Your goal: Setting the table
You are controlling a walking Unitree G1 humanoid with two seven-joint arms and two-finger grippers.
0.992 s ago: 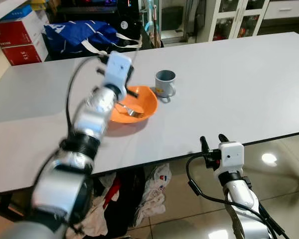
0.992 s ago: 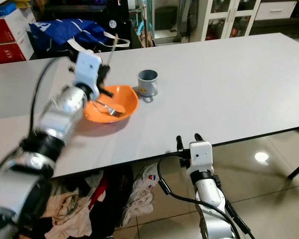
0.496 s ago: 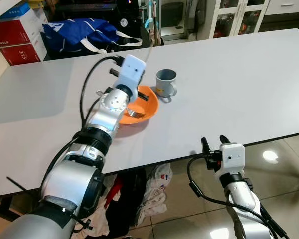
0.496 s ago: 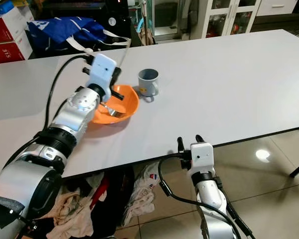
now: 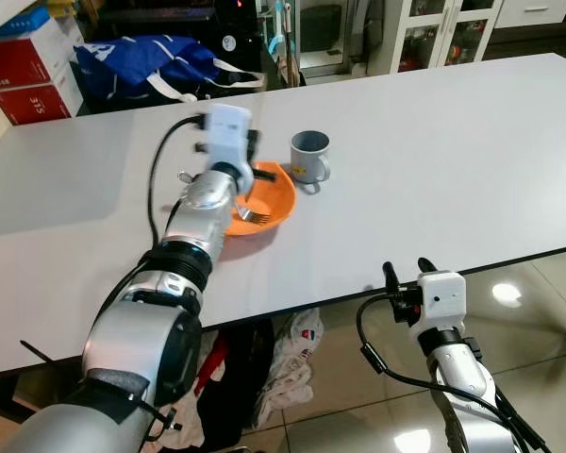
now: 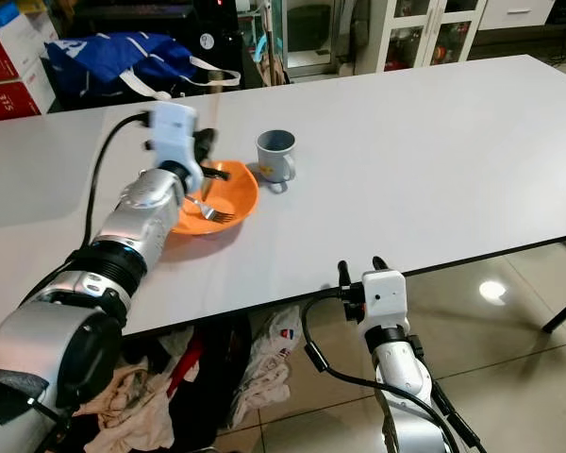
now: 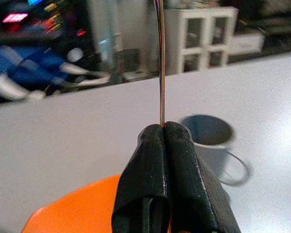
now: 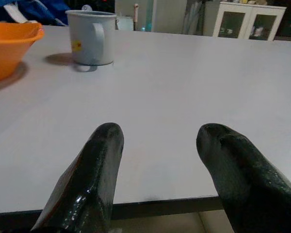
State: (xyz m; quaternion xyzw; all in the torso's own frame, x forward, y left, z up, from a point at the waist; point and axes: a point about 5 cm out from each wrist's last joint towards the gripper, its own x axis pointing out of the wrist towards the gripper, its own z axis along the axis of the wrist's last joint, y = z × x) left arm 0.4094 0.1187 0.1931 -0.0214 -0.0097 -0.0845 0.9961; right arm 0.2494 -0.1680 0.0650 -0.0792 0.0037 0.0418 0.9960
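Now we see our left gripper (image 7: 164, 127) above the shallow orange plastic bowl (image 5: 269, 202), fingers clenched on a thin upright stick (image 7: 161, 63). A metal fork (image 5: 248, 214) lies inside the bowl, and a grey ceramic mug (image 5: 310, 156) stands just beside it on the wide white table (image 5: 434, 160). Our right gripper (image 8: 160, 145) is held just in front of the table's near edge, fingers released.
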